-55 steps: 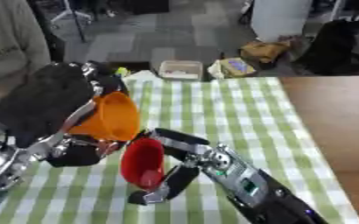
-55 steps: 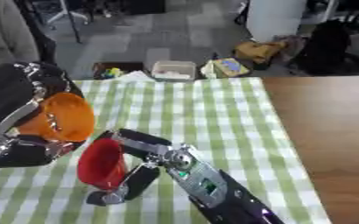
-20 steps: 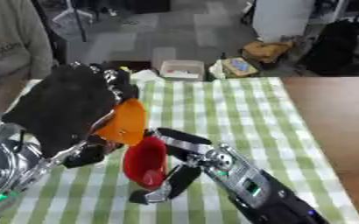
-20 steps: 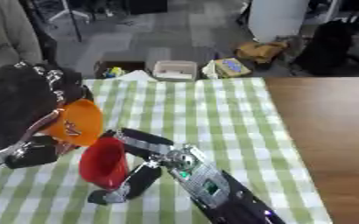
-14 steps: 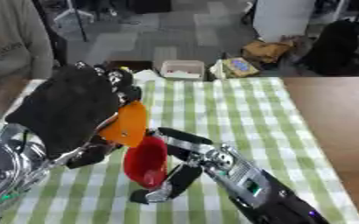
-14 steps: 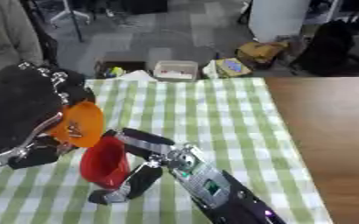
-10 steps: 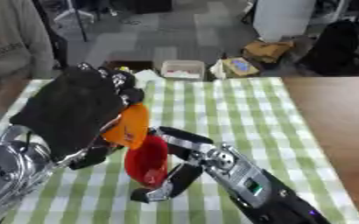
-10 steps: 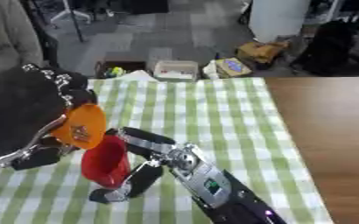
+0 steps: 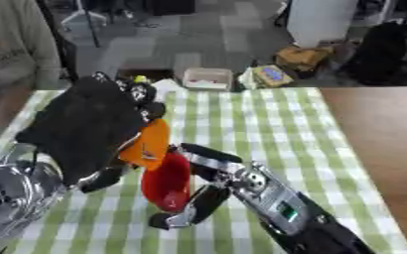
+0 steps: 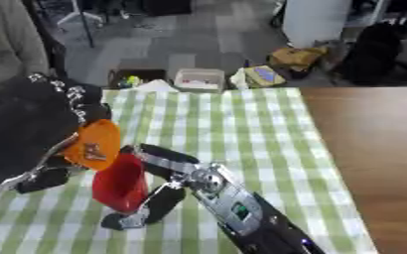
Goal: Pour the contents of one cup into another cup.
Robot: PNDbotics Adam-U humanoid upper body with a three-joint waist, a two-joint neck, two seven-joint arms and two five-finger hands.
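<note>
My left hand (image 9: 84, 128) is curled round an orange cup (image 9: 150, 144) and holds it tipped steeply, mouth down and to the right. The cup's rim sits just over the mouth of a red cup (image 9: 166, 181). That red cup is held slightly tilted above the green-and-white checked cloth (image 9: 268, 129), with my right hand (image 9: 240, 179) shut on it from the right, fingers low in front and thumb behind. The back of my left hand hides most of the orange cup's far side. Small metallic things show inside the orange cup.
Bare brown tabletop (image 9: 380, 144) lies to the right of the cloth. Beyond the far edge, boxes (image 9: 206, 78) and bags (image 9: 299, 57) sit on the floor. A person's sleeve (image 9: 7, 49) shows at the upper left, away from the cups.
My left hand has rolled over and tipped the orange cup further, from nearly sideways to mouth down over the red cup. The right hand and red cup have barely moved.
</note>
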